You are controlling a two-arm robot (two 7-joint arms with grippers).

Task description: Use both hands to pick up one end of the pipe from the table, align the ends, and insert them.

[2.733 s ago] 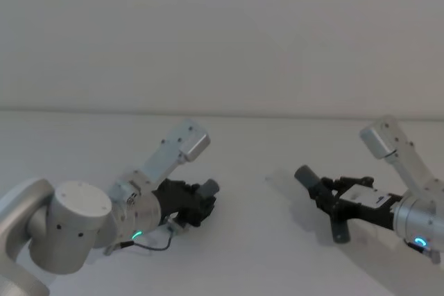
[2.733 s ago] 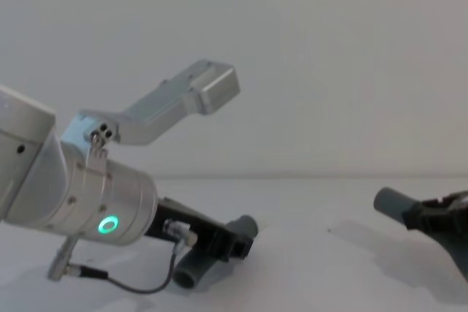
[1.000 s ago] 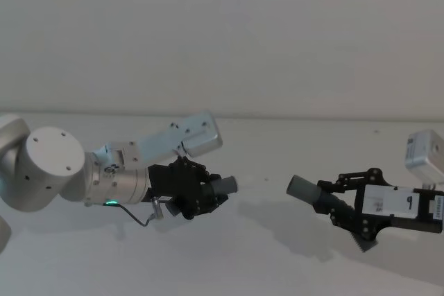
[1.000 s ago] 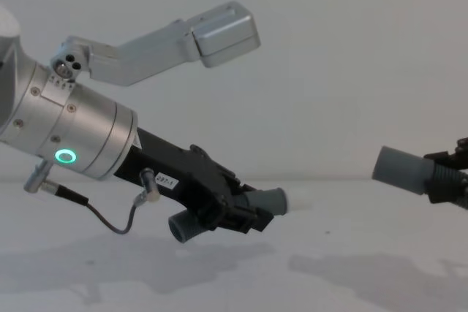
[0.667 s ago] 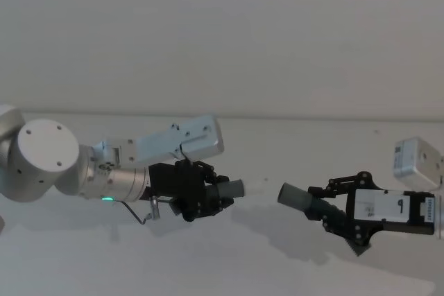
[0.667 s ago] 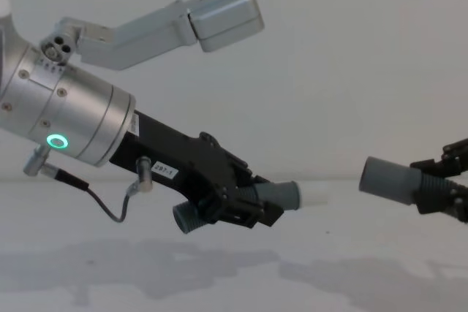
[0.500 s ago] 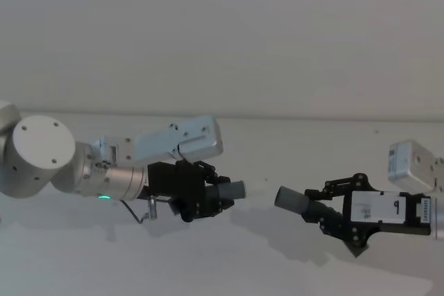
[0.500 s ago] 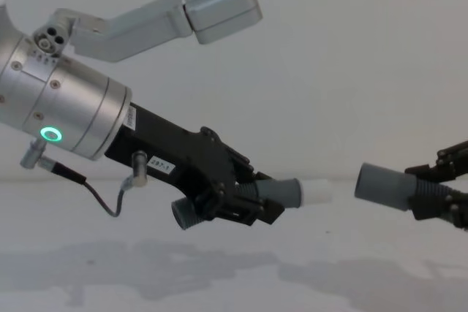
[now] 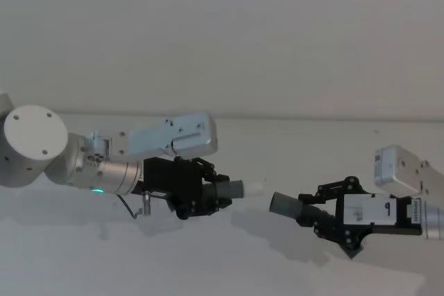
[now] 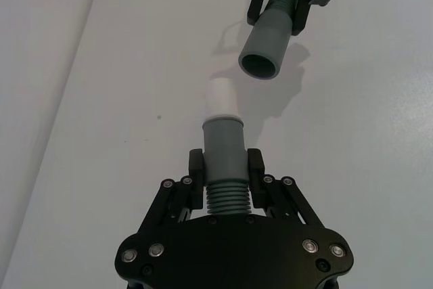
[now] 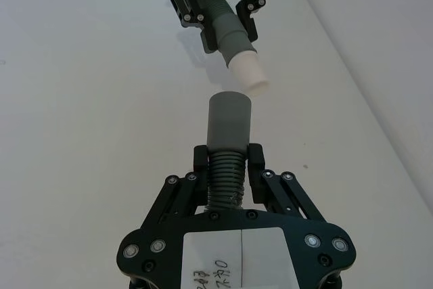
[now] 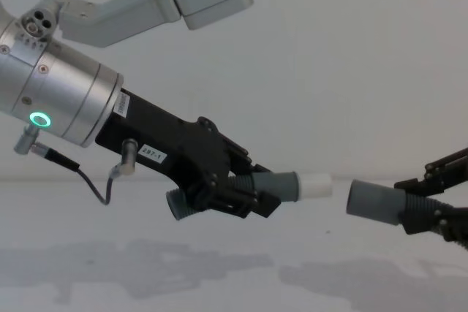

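Pinching hose pieces | left end effector (image 12: 241, 193) | right end effector (image 9: 326, 218) | cuffs nearly touching

Right end effector (image 12: 439, 213) cut by chest view's edge; hose (image 9: 309, 213) ribs mostly hidden behind its fingers.

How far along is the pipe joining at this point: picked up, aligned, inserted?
Pickup looks done: the left gripper is shut on one hose piece and the right gripper on the other hose piece, both held above the table. Alignment is in hand: the whitish tip faces the open cuff across a gap, slightly off-axis. Insertion remains.
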